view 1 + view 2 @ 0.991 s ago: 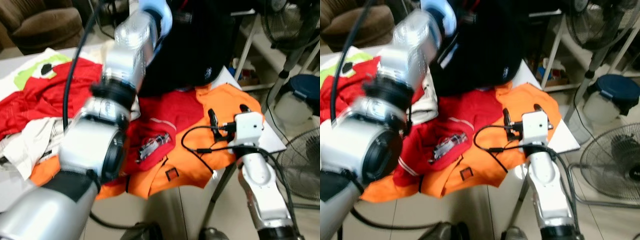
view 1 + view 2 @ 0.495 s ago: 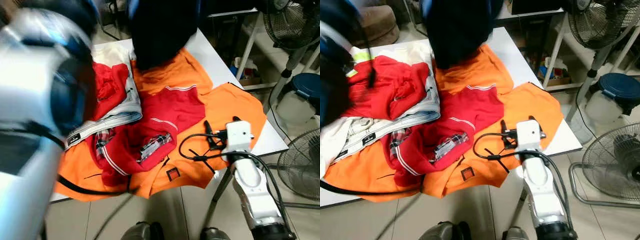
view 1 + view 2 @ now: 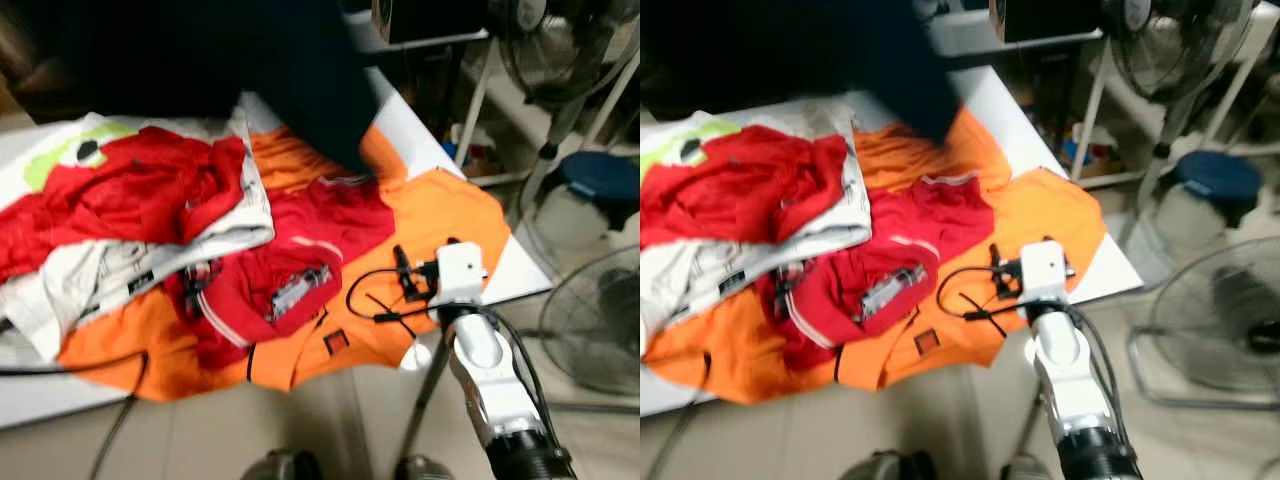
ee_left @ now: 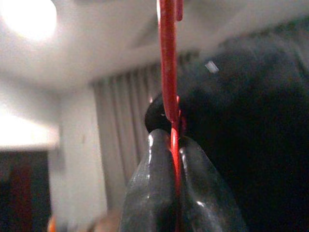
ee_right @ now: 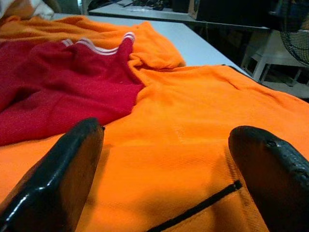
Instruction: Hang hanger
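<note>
The left gripper (image 4: pixel 171 145) is clamped on the red hanger (image 4: pixel 166 58), whose thin shaft runs straight out from between the black fingers (image 4: pixel 149 193) and on upward toward a pale ceiling, so the hanger's long axis lies in line with the gripper. A dark garment (image 4: pixel 251 135) hangs from it just beside the fingers and also looms over the far side of the table (image 3: pixel 398 118) in the head views, blurred. No rail or hook can be made out, so which way the hanger must travel cannot be told; the left arm is the one carrying it.

Across the table lies a heap of clothes: a red shirt (image 3: pixel 150 185) on the left, a darker red polo (image 3: pixel 290 270) in the middle, an orange shirt (image 3: pixel 440 215) reaching the right edge. The right gripper (image 5: pixel 169 179) rests low over that orange cloth with its fingers spread wide and nothing between them. Beyond the table's right edge stand two fans (image 3: pixel 590 320), narrowing the room there
</note>
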`<state>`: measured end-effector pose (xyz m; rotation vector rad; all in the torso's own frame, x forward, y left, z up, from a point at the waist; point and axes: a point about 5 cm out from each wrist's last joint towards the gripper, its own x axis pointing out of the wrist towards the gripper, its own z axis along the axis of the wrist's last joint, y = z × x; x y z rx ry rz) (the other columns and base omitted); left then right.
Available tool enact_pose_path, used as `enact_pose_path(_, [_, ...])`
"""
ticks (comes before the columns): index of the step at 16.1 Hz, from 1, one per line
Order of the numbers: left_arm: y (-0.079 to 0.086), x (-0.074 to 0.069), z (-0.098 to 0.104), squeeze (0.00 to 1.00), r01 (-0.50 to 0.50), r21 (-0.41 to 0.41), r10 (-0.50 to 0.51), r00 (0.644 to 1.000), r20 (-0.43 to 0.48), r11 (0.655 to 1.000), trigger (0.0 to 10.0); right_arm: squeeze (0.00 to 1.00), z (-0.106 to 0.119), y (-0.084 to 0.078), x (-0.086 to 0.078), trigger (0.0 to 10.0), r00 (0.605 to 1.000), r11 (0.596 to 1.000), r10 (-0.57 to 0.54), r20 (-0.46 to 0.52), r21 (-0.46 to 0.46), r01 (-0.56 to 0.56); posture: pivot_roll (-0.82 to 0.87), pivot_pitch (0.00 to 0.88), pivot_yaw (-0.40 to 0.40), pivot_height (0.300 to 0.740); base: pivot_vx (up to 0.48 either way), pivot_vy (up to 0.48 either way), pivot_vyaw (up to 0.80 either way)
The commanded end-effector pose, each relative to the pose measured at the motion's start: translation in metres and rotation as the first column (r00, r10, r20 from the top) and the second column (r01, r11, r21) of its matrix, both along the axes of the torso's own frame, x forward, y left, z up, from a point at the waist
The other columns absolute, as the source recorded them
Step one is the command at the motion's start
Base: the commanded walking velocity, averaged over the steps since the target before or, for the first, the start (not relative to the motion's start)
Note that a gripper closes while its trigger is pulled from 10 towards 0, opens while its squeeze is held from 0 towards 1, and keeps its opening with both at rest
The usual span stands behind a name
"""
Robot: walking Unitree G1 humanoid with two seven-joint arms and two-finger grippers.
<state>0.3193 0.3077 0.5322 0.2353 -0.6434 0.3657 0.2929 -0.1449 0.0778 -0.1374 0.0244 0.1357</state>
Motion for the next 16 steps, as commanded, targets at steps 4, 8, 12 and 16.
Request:
enact_pose_path(4, [0.024, 0.024, -0.065, 0.00, 0.083, -0.156, -0.098, 0.991, -0.090, 0.984, 10.0, 0.00, 0.002, 0.023, 0.009, 10.0, 0.995, 0.995, 0.096, 0.004, 0.023, -0.096, 0.02, 0.029, 0.067, 0.740, 0.000, 0.000, 0.00])
enact_pose_path(8, [0.012, 0.042, -0.097, 0.00, 0.153, -0.203, -0.178, 0.977, -0.114, 0.967, 10.0, 0.00, 0.000, 0.023, 0.010, 10.0, 0.995, 0.994, 0.104, -0.004, 0.029, -0.104, 0.01, 0.033, 0.067, 0.740, -0.135, 0.000, 0.00])
enact_pose_path(12, [-0.004, 0.051, -0.109, 0.00, 0.211, -0.205, -0.236, 0.966, -0.103, 0.956, 10.0, 0.00, 0.000, 0.018, 0.011, 10.0, 0.995, 0.995, 0.100, -0.009, 0.024, -0.100, 0.00, 0.032, 0.062, 0.740, -0.281, 0.000, 0.00])
enact_pose_path(16, [-0.017, 0.056, -0.116, 0.00, 0.243, -0.198, -0.268, 0.957, -0.112, 0.950, 10.0, 0.00, 0.000, 0.019, 0.014, 10.0, 0.995, 0.995, 0.100, -0.008, 0.027, -0.100, -0.01, 0.031, 0.062, 0.740, -0.292, 0.000, 0.00])
